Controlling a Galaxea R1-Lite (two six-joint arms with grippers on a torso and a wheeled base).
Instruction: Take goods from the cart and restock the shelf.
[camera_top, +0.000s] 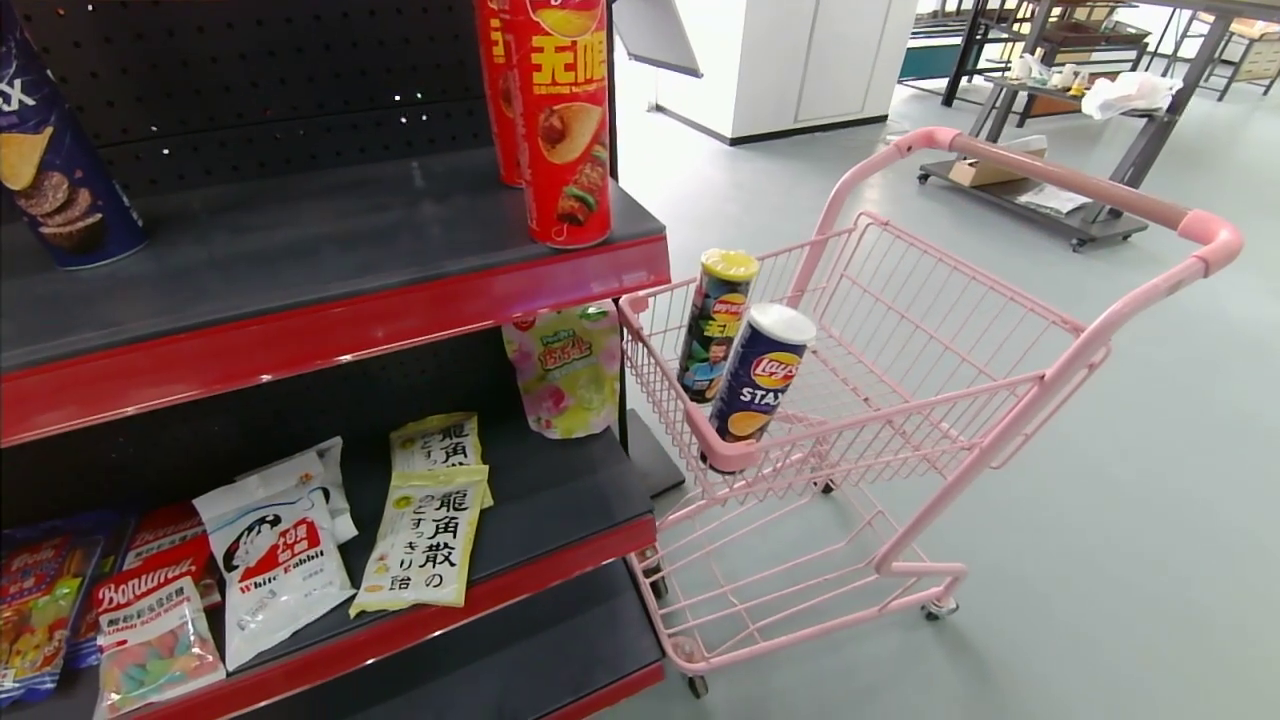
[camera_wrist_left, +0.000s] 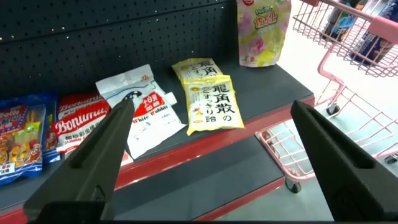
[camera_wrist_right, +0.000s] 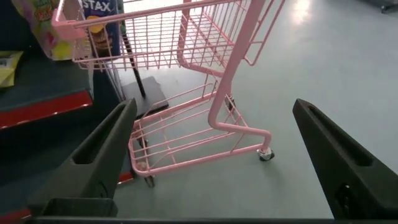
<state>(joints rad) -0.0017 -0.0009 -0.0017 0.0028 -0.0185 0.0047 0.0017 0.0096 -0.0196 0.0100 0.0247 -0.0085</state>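
Evidently early in the restock, both hands are wide open and hold nothing, touching no goods. The left hand (camera_wrist_left: 211, 109) hangs in front of the lower shelf (camera_top: 560, 480), its two dark fingers (camera_wrist_left: 93, 162) spread far apart over the yellow candy bags (camera_wrist_left: 214, 102) and a white sweets bag (camera_wrist_left: 140, 106) lying flat there. The right hand (camera_wrist_right: 214, 106), jaws equally wide, hangs above the grey floor (camera_wrist_right: 323, 68) beside the pink cart (camera_top: 1085, 335), facing its lower rack and a caster. Farther out, two goods stand upright in the cart's basket, in the corner nearest the shelf: a blue crisp can (camera_top: 760, 385) with a white lid, and just behind it a dark can (camera_top: 716, 322) with a yellow lid. On the upper shelf (camera_top: 300, 250), tall red cans (camera_top: 567, 120) stand at the end nearest the cart and a blue can (camera_top: 50, 170) stands well apart at the far end, with a long bare stretch of board between them. A pastel pouch (camera_top: 565, 370) stands on the lower shelf, near the cart's rim. By the look of things, both cans in the cart have yet to be picked up and shelved, so most of the job appears to lie ahead; neither hand is yet at the basket.
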